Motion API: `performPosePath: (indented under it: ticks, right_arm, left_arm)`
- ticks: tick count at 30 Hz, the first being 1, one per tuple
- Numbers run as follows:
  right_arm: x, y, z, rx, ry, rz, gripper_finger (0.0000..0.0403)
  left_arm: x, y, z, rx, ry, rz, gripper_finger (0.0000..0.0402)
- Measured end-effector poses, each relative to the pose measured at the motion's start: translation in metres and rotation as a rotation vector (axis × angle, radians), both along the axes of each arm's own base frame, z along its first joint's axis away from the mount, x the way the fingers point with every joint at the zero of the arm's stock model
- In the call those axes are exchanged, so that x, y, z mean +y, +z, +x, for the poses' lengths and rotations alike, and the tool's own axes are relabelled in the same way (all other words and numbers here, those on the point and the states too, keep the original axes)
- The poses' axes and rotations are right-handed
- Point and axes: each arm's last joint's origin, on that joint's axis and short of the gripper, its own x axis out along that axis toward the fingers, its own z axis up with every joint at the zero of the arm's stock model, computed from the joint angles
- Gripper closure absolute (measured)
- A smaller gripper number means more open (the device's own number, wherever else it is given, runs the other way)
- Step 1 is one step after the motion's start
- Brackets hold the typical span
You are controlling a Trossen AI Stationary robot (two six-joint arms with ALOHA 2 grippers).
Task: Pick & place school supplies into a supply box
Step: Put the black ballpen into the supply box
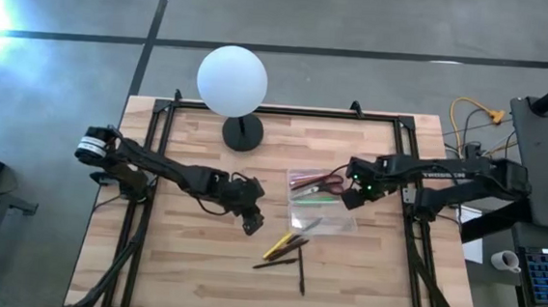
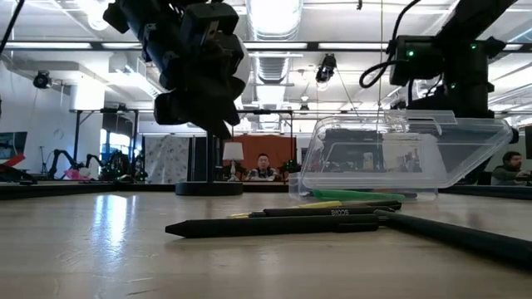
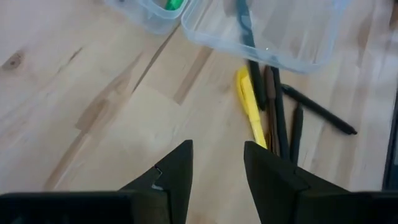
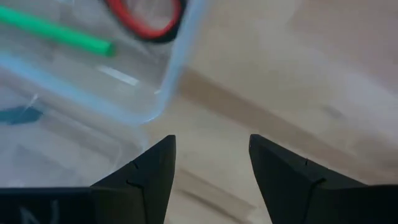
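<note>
Dark pens (image 2: 283, 223) and yellow pencil (image 3: 250, 106) lie lengthwise just ahead of the spread, empty left gripper (image 3: 217, 165), nearer than the spread right gripper (image 4: 211, 165).

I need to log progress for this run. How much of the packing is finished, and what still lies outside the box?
Done: the red-handled scissors and a green marker lie in the clear supply box. In hand: nothing; the left hand hangs open and empty above the table beside the loose pile, and the right hand is open at the box's edge. Left: the yellow pencil and several dark pens on the table.
</note>
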Motion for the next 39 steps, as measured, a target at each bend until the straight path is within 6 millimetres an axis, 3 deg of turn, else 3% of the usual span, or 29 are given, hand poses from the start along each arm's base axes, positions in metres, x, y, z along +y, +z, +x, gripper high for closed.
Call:
performPosePath:
  ticks: [7, 13, 21, 24, 28, 33, 39]
  right_arm:
    - [0.009, -0.012, 0.024, -0.095, 0.068, 0.138, 0.0207]
    - [0.007, -0.007, 0.062, -0.271, 0.079, 0.14, 0.0207]
    - [0.0, -0.009, 0.109, -0.294, 0.177, 0.111, 0.0207]
    - [-0.003, -0.003, 0.124, -0.323, 0.229, 0.081, 0.0207]
    - [-0.01, 0.021, 0.142, -0.421, 0.268, 0.022, 0.0207]
    - [-0.015, 0.05, 0.139, -0.417, 0.325, -0.092, 0.0207]
    - [-0.01, 0.068, 0.1, -0.219, 0.502, -0.264, 0.0207]
  left_arm:
    - [-0.003, -0.003, -0.004, 0.049, -0.009, 0.011, 0.0274]
    - [-0.009, -0.006, -0.009, 0.096, -0.007, 0.005, 0.0274]
    - [-0.023, -0.005, -0.013, 0.109, -0.006, -0.033, 0.0274]
    - [-0.03, -0.003, -0.013, 0.108, -0.012, -0.053, 0.0274]
    - [-0.035, -0.003, -0.016, 0.13, -0.008, -0.064, 0.0274]
    - [-0.038, -0.004, -0.019, 0.144, 0.015, -0.045, 0.0274]
    - [-0.039, -0.004, -0.019, 0.143, 0.016, -0.044, 0.0274]
